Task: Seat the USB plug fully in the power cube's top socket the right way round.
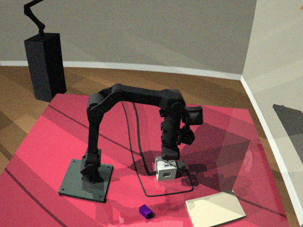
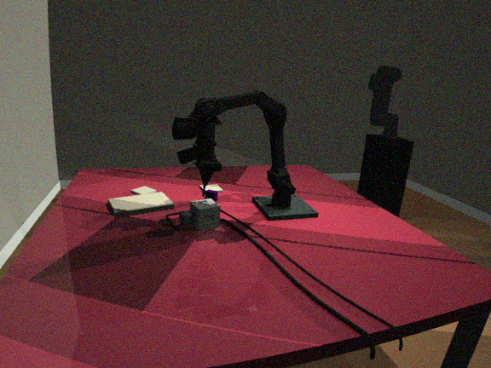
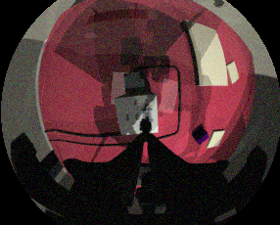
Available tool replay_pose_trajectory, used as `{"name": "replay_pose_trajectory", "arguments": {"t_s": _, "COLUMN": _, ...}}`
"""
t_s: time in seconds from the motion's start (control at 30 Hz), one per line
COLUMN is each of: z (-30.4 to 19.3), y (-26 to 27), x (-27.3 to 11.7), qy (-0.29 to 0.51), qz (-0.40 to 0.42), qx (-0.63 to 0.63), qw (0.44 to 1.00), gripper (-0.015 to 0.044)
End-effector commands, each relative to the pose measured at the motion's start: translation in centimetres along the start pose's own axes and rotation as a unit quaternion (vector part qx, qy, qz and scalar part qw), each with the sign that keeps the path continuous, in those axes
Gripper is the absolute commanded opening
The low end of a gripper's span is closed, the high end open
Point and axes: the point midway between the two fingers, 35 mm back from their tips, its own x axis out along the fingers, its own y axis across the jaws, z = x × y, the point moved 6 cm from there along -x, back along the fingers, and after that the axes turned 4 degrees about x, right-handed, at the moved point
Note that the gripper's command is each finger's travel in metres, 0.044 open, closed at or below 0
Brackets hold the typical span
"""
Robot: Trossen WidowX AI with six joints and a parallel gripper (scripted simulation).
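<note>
The light grey power cube (image 1: 159,176) (image 2: 206,220) (image 3: 125,109) stands upright on the red table. Its top face, with dark socket marks, lies under my fingers and is partly hidden. My gripper (image 1: 170,158) (image 2: 205,183) (image 3: 145,136) points down and is shut on the small dark USB plug (image 2: 205,191) (image 3: 146,125). In the exterior view the plug shows a little above the cube's top, with a gap beneath it, out of the socket. Which way round the plug faces is too small and dark to tell.
A dark block plug (image 1: 180,165) (image 2: 186,218) (image 3: 136,82) sits at the cube's side, its thin cable (image 1: 168,195) looping round the front. A thicker cable (image 1: 138,139) leaves the other side. A purple block (image 1: 145,211) (image 2: 211,195) and a cream book (image 1: 215,207) (image 2: 141,203) (image 3: 210,56) lie nearby.
</note>
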Motion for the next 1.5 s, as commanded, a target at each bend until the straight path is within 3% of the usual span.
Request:
{"name": "replay_pose_trajectory", "arguments": {"t_s": 0.0, "z": 0.0, "y": 0.0, "x": 0.0, "qy": 0.0, "qz": 0.0, "qx": -0.048, "qw": 0.999, "gripper": 0.0}}
{"name": "replay_pose_trajectory", "arguments": {"t_s": 0.73, "z": 0.0, "y": 0.0, "x": 0.0, "qy": 0.0, "qz": 0.0, "qx": -0.33, "qw": 0.944, "gripper": 0.0}}
{"name": "replay_pose_trajectory", "arguments": {"t_s": 1.47, "z": 0.0, "y": 0.0, "x": 0.01, "qy": 0.0, "qz": 0.0, "qx": -0.584, "qw": 0.811, "gripper": 0.0}}
